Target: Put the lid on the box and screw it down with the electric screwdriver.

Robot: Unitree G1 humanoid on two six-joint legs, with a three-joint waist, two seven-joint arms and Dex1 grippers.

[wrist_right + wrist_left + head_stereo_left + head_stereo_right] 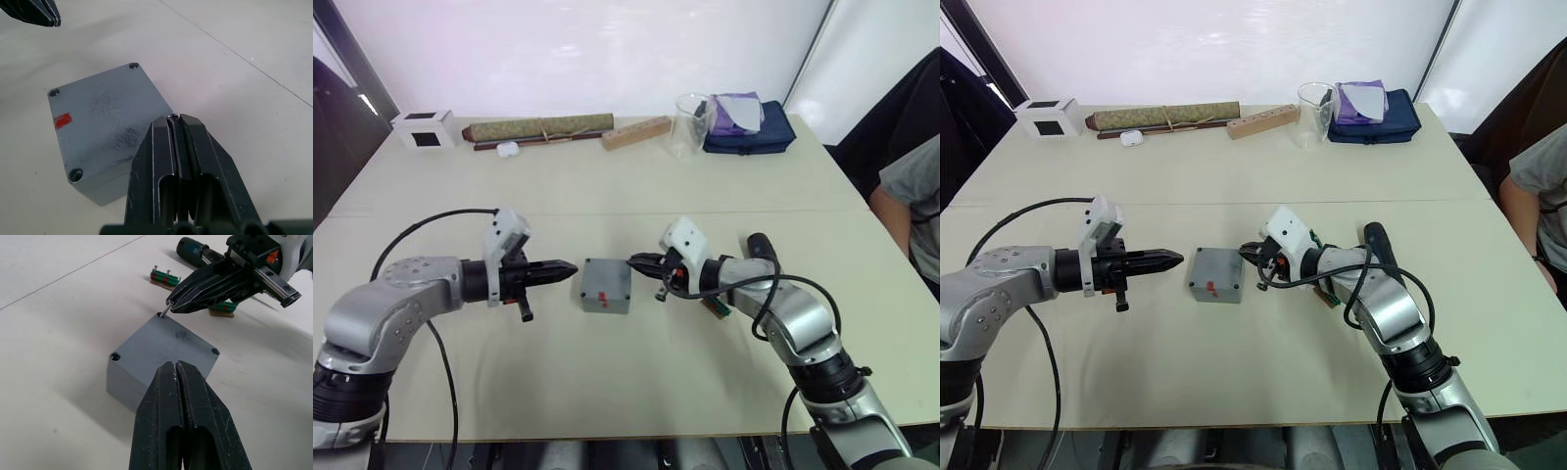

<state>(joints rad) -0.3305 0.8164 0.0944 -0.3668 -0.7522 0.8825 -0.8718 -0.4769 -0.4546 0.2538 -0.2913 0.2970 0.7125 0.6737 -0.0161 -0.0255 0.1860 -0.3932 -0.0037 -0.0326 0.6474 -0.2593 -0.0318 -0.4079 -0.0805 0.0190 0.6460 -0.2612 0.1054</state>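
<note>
We found the lid [168, 345] seated on the box [607, 287].
Left gripper [570, 269] pinched together, empty; right gripper [169, 305] clamped a small screw [166, 310].

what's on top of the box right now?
The lid sits on the box, holes at its corners. The right gripper holds a thin metal pin at one corner hole. Whether screws are in cannot be told; the inside is covered.

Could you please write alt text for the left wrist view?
The right gripper lowers a small screw into a corner hole of the grey box; the shut left gripper points at the box from the near side.
</note>
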